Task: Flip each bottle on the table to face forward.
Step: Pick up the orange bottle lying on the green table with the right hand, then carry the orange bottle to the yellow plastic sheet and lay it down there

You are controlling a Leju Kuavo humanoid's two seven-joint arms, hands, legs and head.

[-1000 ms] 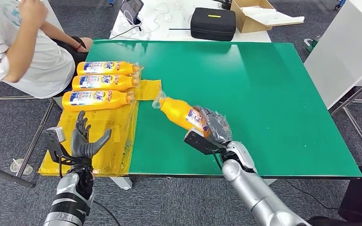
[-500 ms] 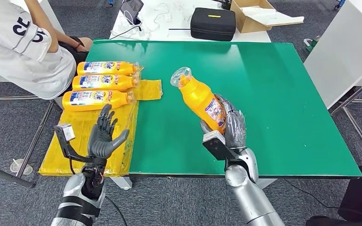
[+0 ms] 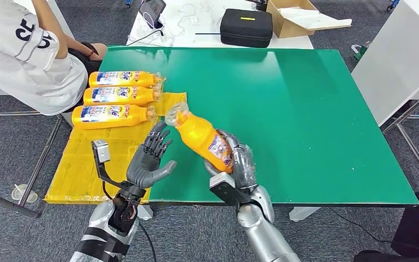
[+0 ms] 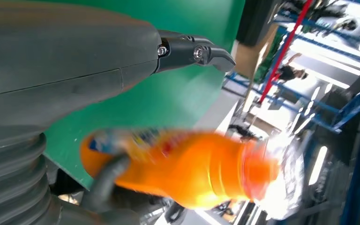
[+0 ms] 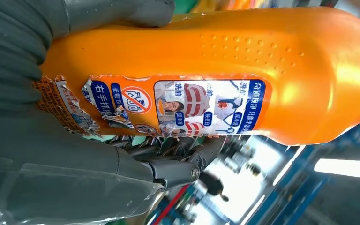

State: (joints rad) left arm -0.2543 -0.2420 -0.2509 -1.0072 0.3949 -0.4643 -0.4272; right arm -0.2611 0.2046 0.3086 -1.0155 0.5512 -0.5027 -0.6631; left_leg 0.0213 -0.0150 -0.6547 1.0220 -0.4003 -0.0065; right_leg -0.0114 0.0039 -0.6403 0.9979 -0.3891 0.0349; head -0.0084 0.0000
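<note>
My right hand (image 3: 238, 165) grips an orange bottle (image 3: 202, 137) by its lower body and holds it tilted above the green table (image 3: 305, 109), clear-wrapped cap toward the far left. The right wrist view shows the bottle (image 5: 243, 75) close up with its back label toward the camera. My left hand (image 3: 150, 164) is raised just left of the bottle, fingers spread, holding nothing. In the left wrist view the bottle (image 4: 187, 166) is blurred beside my left hand (image 4: 65, 70). Three orange bottles (image 3: 117, 97) lie side by side on a yellow sheet (image 3: 103, 158), blue labels up.
A seated person in a white shirt (image 3: 27, 54) is at the far left, beside the bottles. Beyond the table's far edge stand a black case (image 3: 246, 26), a cardboard box (image 3: 300, 16) and a tablet (image 3: 153, 11). A white cabinet (image 3: 403, 54) stands at the right.
My right hand has swung the bottle toward the left and higher, near my left hand. My left hand has risen and moved right toward the bottle.
</note>
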